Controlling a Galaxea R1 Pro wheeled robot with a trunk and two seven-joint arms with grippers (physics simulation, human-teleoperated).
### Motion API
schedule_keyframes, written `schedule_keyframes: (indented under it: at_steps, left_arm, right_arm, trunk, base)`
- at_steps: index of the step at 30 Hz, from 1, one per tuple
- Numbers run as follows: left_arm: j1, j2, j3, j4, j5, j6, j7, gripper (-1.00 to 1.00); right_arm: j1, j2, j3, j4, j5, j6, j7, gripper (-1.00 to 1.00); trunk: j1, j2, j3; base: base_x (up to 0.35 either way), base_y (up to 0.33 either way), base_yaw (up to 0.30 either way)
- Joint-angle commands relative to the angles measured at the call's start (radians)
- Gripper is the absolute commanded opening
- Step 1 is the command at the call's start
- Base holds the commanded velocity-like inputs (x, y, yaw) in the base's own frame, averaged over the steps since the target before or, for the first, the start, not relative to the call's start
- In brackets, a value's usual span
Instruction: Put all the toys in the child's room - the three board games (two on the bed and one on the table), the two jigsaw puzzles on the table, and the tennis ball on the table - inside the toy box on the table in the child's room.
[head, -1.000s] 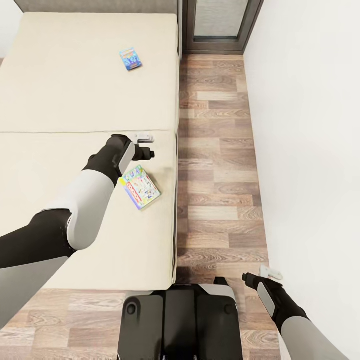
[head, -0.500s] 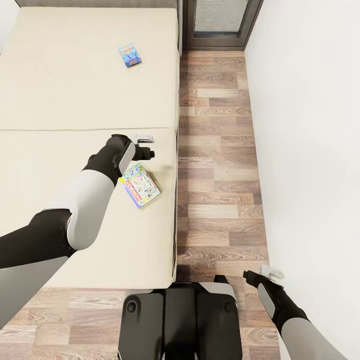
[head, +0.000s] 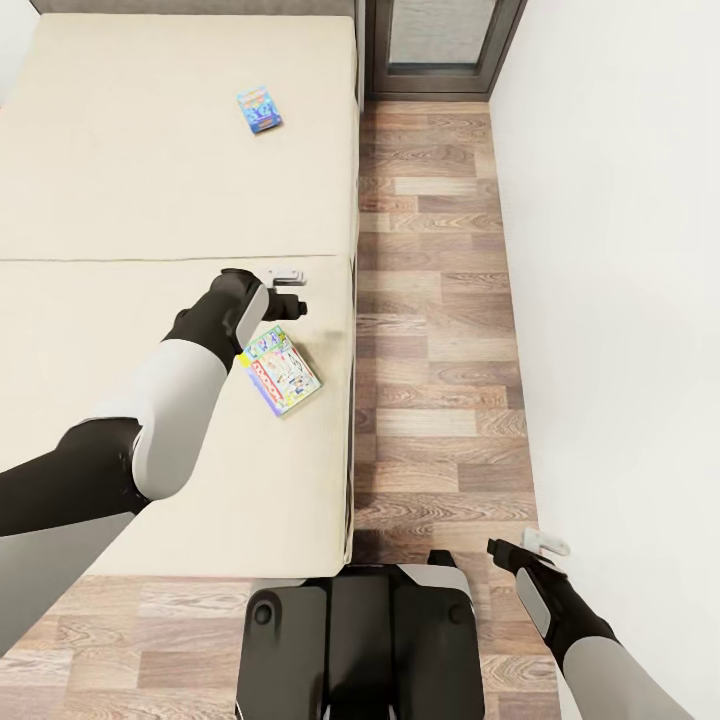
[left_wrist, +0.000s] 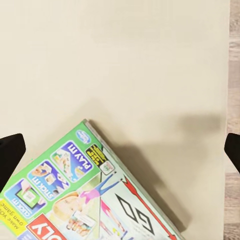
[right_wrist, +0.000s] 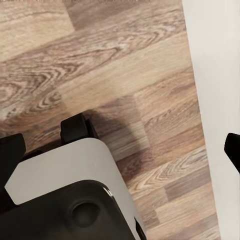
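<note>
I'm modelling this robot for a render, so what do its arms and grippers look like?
Both arms are smooth tubes: black upper sections, pale grey forearm shells and black wrists. The left gripper and right gripper each have a small white block and black fingers. No cables or markings are visible.

near board game (head: 281, 373): flat on bed (head: 120, 200) (askew, near edge) | far board game (head: 259, 109): flat, blue
</note>
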Motion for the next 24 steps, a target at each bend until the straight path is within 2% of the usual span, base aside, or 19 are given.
schedule_keyframes:
  at_steps: [1, 24]
  left_arm:
    - [0.0, -0.001, 0.008, -0.001, -0.01, 0.004, -0.002, 1.0]
    - [0.0, -0.003, 0.007, -0.003, -0.01, 0.003, -0.004, 1.0]
  right_arm:
    - [0.0, 0.0, 0.002, -0.002, -0.01, 0.004, -0.004, 1.0]
    - [0.001, 0.0, 0.002, -0.002, -0.009, -0.001, -0.003, 1.0]
  trunk:
    - [0.001, -0.002, -0.001]
    - [0.001, -0.002, -0.001]
  base:
    - [0.0, 0.0, 0.0]
    - [0.0, 0.037, 0.0]
